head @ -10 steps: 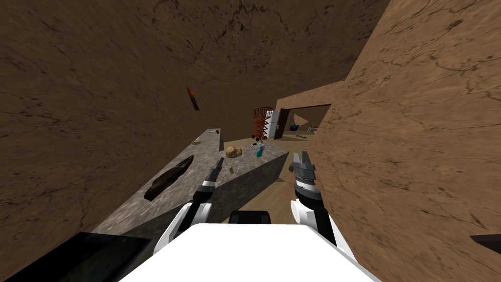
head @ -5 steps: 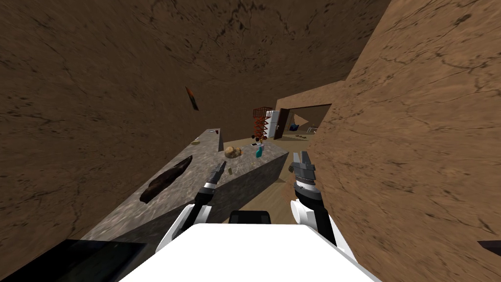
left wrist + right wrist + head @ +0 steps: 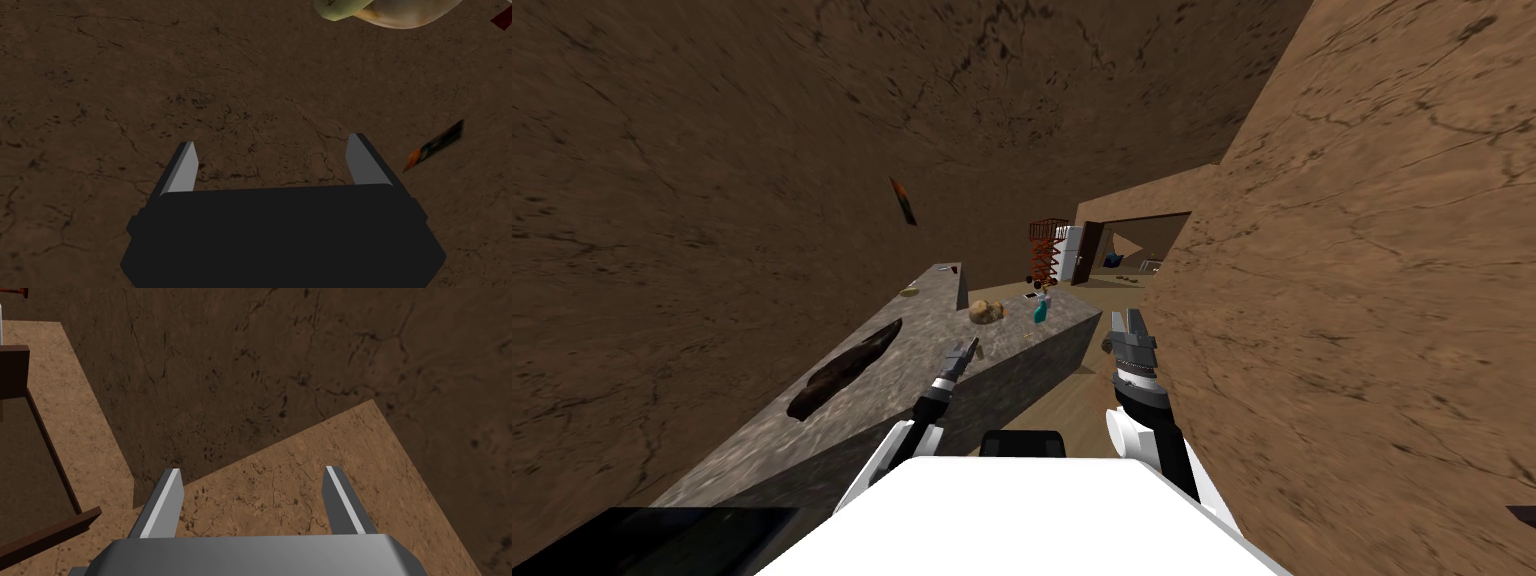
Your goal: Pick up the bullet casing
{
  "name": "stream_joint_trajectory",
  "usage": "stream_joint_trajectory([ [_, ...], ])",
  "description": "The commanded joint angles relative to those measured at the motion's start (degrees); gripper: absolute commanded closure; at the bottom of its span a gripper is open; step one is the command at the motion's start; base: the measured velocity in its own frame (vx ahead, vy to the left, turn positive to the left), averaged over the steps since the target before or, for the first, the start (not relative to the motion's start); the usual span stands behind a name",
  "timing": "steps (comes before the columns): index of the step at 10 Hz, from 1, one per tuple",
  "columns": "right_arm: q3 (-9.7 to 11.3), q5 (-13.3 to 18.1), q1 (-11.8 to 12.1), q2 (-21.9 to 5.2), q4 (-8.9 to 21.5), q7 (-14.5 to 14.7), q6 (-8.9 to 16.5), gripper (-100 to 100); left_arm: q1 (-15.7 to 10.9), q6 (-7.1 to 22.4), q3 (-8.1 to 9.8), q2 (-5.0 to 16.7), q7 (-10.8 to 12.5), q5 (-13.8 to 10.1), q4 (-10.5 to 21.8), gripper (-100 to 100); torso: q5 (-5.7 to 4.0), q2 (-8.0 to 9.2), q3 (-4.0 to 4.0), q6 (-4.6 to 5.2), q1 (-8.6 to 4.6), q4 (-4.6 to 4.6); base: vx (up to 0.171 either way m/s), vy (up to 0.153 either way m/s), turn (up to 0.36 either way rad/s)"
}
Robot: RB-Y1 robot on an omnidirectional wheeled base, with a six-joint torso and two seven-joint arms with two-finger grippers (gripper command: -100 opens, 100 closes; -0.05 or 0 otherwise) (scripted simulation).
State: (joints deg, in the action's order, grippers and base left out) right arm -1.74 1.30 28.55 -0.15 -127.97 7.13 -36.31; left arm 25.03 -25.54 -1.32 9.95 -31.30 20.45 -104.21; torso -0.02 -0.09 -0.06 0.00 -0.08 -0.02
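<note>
Jaws first: the left jaws are standing wide open, hovering low over the grey stone table [image 3: 912, 335] near its right edge. I am reading the bullet casing [image 3: 978, 346] as a tiny speck on the table top right at the tip of the left jaws, too small to tell whether it is touching them. Further along the table a tan lump [image 3: 988, 311] is sitting in the line of reach, with a teal bottle [image 3: 1040, 310] just beside it. A long dark slab [image 3: 847, 368] is lying on the table to the left, well apart from the arm. A dark reddish shard [image 3: 435, 145] is showing against the brown wall. The right jaws are hanging open too, off the table's end, beside the other brown wall. A red rack [image 3: 1045, 250] is standing far down the room.
</note>
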Motion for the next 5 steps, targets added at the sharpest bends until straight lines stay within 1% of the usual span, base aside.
stream_joint_trajectory([
  [1, 0.00, 0.00, 0.00, 0.00, 0.00, 0.00, 0.00, 0, -0.46, -0.26, 0.06, 0.43, -2.08, 1.67, 2.31, -100, 0.00, 0.00, 0.00, 0.00, 0.00, 0.00, 0.022, -0.025, 0.001],
  [5, 0.00, 0.00, 0.00, 0.00, 0.00, 0.00, 0.00, 0, -1.09, -0.71, 0.20, 1.62, -6.61, 5.57, 7.39, -100, 0.00, 0.07, 0.04, 0.00, 0.03, 0.02, 0.010, -0.015, 0.018],
])
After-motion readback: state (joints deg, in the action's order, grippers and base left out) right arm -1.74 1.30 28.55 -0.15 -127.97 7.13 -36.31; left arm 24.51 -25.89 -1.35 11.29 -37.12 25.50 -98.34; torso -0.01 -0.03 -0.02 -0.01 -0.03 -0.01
